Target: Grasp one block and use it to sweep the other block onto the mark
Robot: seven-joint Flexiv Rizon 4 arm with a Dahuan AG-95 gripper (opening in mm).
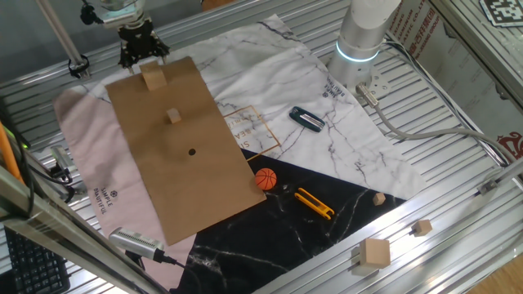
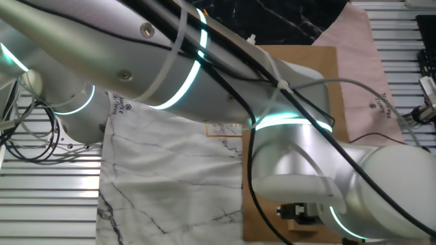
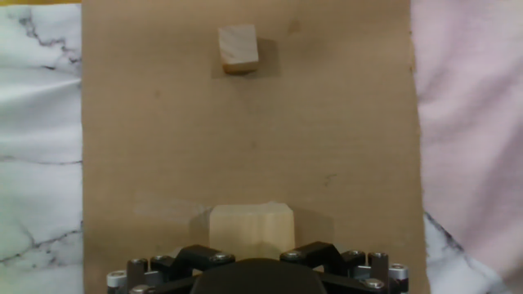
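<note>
Hand view alone: end effector [image 3: 251, 263] apparently gripping larger block [image 3: 251, 229], fingertips hidden.

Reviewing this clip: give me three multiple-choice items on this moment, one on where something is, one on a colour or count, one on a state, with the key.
1. Where does the small cube lie?
A. On the brown board, between the larger block and the black dot
B. On the black cloth
C. Beside the orange ball

2. How many wooden blocks lie on the brown board?
A. One
B. Two
C. Four

3. Where is the gripper relative to the larger block?
A. Far off over the white cloth
B. Directly at the block, which sits on the board
C. Lifting the small cube

Key: 1 A, the fixed view shows all three in line; 2 B, only those two; 3 B, the hand view shows the block just ahead of the fingers.
</note>
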